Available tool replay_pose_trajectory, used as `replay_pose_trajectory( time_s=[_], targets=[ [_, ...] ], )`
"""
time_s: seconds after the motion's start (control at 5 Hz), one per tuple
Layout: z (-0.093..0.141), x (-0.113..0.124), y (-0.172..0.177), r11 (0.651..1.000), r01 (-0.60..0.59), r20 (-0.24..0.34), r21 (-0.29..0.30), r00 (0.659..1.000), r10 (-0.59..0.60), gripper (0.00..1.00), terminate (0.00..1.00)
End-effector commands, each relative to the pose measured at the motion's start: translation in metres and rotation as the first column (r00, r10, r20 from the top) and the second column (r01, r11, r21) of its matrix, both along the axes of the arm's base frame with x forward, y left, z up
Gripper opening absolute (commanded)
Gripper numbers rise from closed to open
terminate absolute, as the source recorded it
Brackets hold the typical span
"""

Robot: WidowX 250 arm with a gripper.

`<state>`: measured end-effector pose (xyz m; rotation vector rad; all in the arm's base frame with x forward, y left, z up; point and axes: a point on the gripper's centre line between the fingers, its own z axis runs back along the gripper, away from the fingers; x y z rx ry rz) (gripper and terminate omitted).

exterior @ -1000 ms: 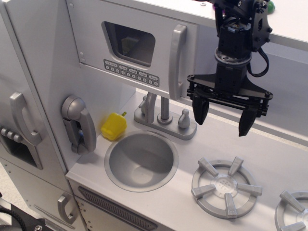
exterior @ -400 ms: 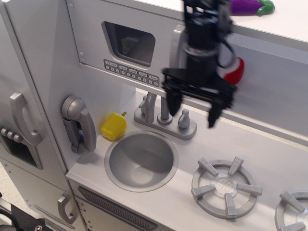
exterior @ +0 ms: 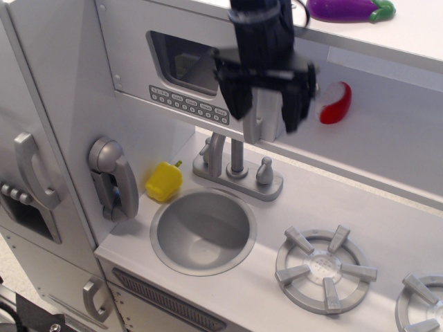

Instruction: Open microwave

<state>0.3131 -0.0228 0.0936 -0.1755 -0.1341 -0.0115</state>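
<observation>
The hand point(exterior: 266, 109) hangs in front of the microwave point(exterior: 190, 69), its 2 dark fingers point(exterior: 238, 97) spread apart — open, gripping nothing. The fingers straddle the long silver handle point(exterior: 255, 117) on the door's right edge; motion blur makes it impossible to tell whether either finger touches it. The microwave door lies flat and shut, its dark window up and to the left of the hand, the row of small buttons just left of it. Below the hand stands the faucet point(exterior: 237, 169), with the round sink point(exterior: 203, 232) lower still. A yellow toy point(exterior: 163, 181) sits down to the left — a red piece point(exterior: 338, 104) just to the right, a purple eggplant point(exterior: 349, 9) above right.
</observation>
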Motion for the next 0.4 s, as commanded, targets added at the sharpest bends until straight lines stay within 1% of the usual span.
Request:
replay_pose_trajectory(
  time_s=[0.0,0.2],
  targets=[
    [0.044,0.020,0.016,0.998,-0.050,0.140,-0.040,0.989,0.055,1.00,0.00],
    [0.048,0.034,0.017,0.996,-0.085,0.176,-0.034,0.980,0.090,1.00,0.00]
  ],
)
